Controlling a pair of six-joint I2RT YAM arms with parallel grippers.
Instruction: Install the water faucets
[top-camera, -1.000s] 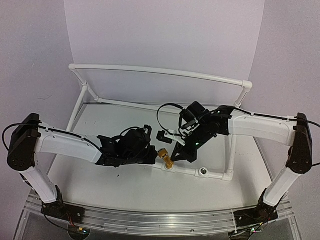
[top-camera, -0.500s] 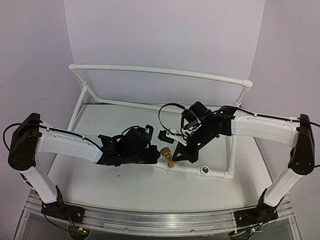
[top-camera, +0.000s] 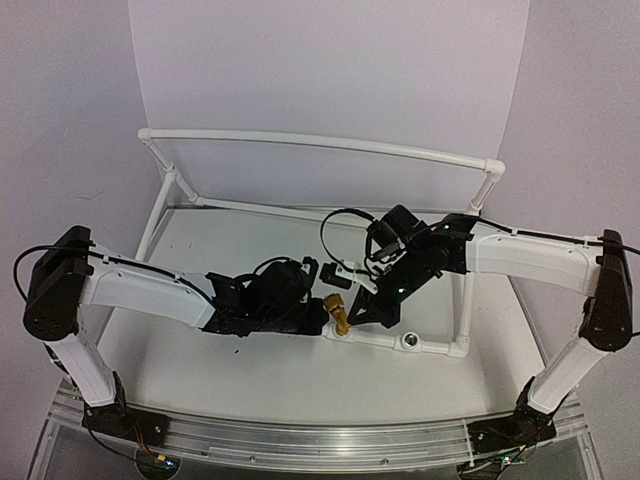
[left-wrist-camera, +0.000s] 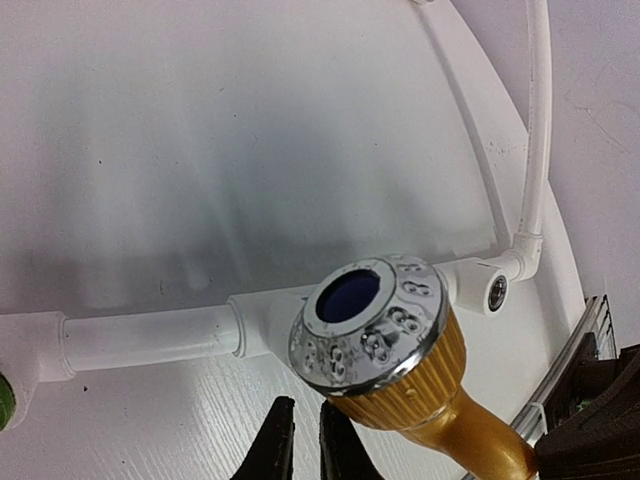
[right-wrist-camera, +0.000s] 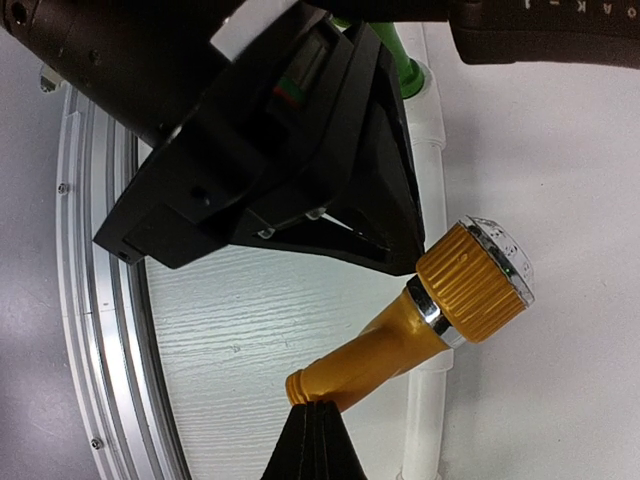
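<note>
Over the front pipe (top-camera: 385, 340), left gripper (left-wrist-camera: 305, 430) reaching inward, slightly open beside brass-gold faucet (right-wrist-camera: 400, 340), right gripper (right-wrist-camera: 312, 432) angled inward, closed at spout

No passage is left between the left gripper (top-camera: 318, 318) and the right gripper (top-camera: 360, 312): the gap is filled by the gold faucet (top-camera: 338, 316), which is crowded by both pairs of jaws. Just near of it the way is barred by the low near pipe (top-camera: 440, 349), with the green faucet (right-wrist-camera: 404, 58) set in it further left. The right side is closed by the right pipe (top-camera: 466, 300). Bare desk (top-camera: 230, 375) is offered at near left, and more far of the arms.
</note>
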